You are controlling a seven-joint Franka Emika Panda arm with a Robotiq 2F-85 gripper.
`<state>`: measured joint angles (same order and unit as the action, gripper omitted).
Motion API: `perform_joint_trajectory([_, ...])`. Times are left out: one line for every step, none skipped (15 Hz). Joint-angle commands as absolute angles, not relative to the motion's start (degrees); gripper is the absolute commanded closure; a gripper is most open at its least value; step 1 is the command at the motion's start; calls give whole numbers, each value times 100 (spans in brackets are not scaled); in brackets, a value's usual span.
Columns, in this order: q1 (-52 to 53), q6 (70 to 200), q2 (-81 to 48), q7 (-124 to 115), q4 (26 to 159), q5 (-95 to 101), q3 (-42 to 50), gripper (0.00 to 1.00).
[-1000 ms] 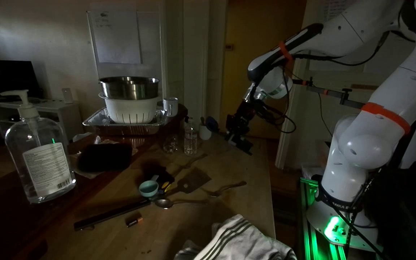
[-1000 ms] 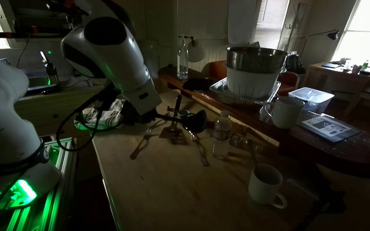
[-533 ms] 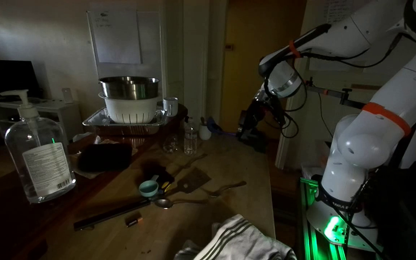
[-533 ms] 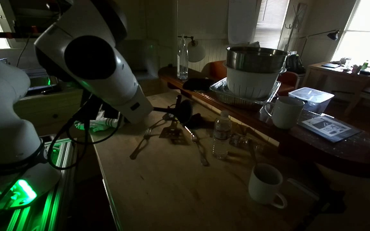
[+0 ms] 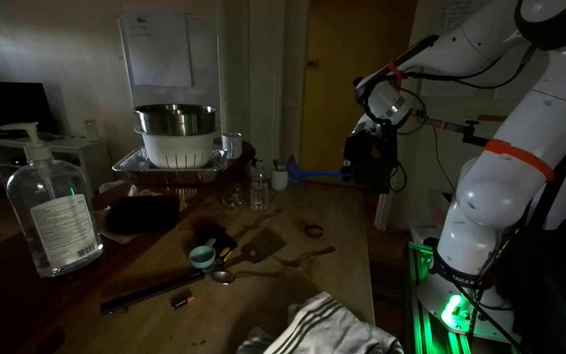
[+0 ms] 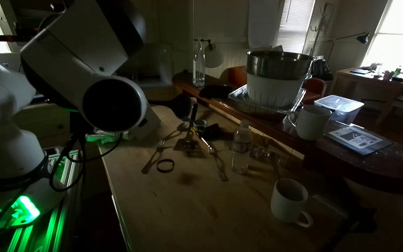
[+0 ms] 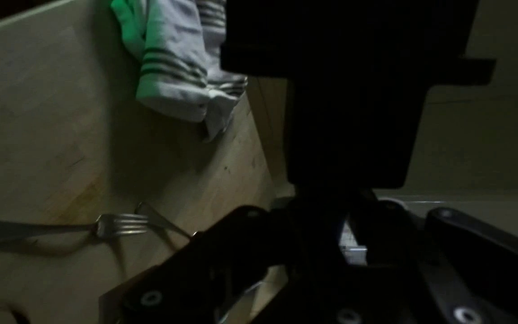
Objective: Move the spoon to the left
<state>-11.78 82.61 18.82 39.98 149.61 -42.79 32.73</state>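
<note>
The blue spoon (image 5: 318,173) juts from the hand (image 5: 353,172), its handle's near end inside the grip and its bowl farthest out, the long axis nearly level and raised above the counter (image 5: 344,270) in both exterior views. The hand looks closed around the handle, though darkness hides the contact. A leftward move must allow for that outstretched bowl.
</note>
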Motion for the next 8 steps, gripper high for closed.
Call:
perform_joint_trajectory([-1394,7221,1049,4219,14421,-4460,3161,94])
perform_joint_trajectory([-1475,7332,1006,3981,14393,-4384,3004,94])
perform_joint_trajectory([-1563,7613,1042,3634,14414,-4277,2820,94])
perform_joint_trajectory([-1662,8204,1311,3349,14594,-4210,2586,94])
perform_joint_trajectory([-1684,8622,1544,3221,14777,-4188,2387,94])
perform_joint_trajectory([-1677,9059,1816,3074,14985,-4132,2174,94])
perform_joint_trajectory([-1633,9467,2042,2909,15171,-4100,1945,94])
perform_joint_trajectory([-1561,9868,2268,2754,15362,-4089,1698,94])
